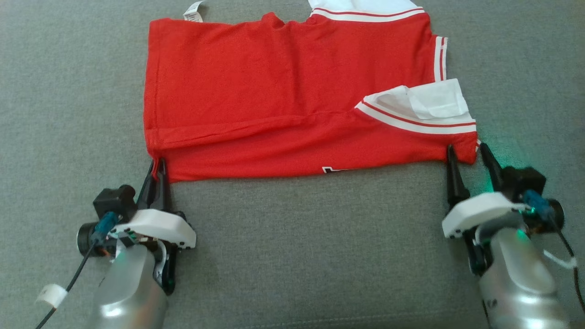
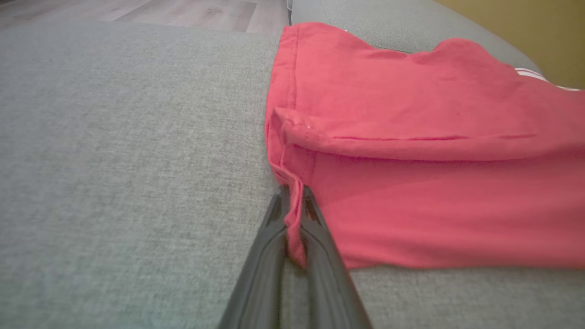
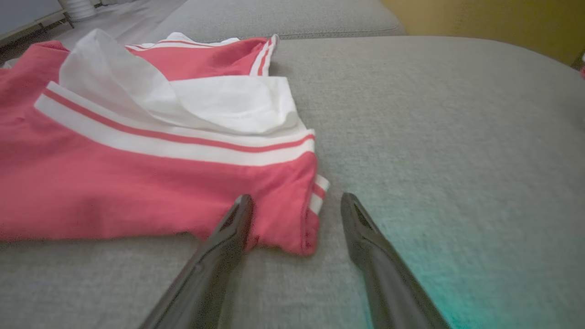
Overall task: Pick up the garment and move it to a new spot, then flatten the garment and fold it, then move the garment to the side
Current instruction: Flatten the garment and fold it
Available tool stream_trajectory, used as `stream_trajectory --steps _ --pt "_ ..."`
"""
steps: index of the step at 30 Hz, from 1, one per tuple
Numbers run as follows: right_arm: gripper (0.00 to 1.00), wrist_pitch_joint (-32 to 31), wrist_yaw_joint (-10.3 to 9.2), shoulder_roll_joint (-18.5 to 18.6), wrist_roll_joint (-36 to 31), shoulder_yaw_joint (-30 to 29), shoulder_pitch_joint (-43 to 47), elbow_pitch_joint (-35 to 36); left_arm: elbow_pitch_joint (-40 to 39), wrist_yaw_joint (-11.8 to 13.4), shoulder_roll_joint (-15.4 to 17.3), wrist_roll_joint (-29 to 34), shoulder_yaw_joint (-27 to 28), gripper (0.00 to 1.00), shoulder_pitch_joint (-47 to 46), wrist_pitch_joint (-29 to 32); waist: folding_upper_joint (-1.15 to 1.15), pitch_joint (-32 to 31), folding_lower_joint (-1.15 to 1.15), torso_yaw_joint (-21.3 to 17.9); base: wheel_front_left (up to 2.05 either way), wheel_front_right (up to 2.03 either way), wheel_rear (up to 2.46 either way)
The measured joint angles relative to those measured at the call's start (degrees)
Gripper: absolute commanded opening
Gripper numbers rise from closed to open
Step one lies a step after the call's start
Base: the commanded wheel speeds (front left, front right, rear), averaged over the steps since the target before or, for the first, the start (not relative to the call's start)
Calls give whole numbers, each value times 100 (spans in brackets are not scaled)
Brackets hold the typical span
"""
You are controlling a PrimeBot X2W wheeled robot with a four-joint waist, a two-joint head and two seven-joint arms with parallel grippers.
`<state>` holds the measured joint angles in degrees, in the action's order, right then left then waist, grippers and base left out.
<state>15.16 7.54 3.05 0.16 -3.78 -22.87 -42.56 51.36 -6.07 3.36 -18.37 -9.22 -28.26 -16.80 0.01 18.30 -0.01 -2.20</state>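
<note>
Grey woven-fabric sofa cushion point(image 1: 292, 256) across fg, seam point(image 3: 343, 33) btwn cushions at back. Pale wood-look plank floor point(image 2: 183, 9) beyond, mustard-yellow wall point(image 2: 525, 27) behind. Soft even light; teal-green glow point(image 3: 411, 292) on fabric.

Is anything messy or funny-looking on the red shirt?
Yes. The white sleeve near the right gripper is crumpled and flopped back over the red shirt instead of lying flat. A loose fold also runs along the shirt's near edge, and a small white label pokes out at the far edge.

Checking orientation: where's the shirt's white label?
Head view, upper left: the label pokes off the garment's far edge, near its left corner, onto the grey cushion.
</note>
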Motion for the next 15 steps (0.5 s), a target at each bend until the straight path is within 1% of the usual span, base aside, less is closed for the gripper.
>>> stream_trajectory --steps 1,4,9,12,15 --pt "0 11 0 12 69 41 -98 -125 -12 0 1 -26 -14 0 0 1 0 1 0 8 0 0 0" --pt "0 31 0 40 297 261 -299 -315 -146 -1 1 -34 -29 0 31 16 0 0 1 35 0 0 0" --pt "0 -13 0 34 533 353 -250 -152 -608 0 -10 8 -4 0 225 144 -1 -66 3 48 0 0 0" --pt "0 -35 0 32 820 380 -207 9 -1036 -1 -90 89 40 0 397 194 -1 -172 3 59 0 0 0" --pt "0 -37 0 32 1180 511 -271 52 -1722 -7 -170 320 196 0 447 207 -1 -339 3 74 0 0 0"
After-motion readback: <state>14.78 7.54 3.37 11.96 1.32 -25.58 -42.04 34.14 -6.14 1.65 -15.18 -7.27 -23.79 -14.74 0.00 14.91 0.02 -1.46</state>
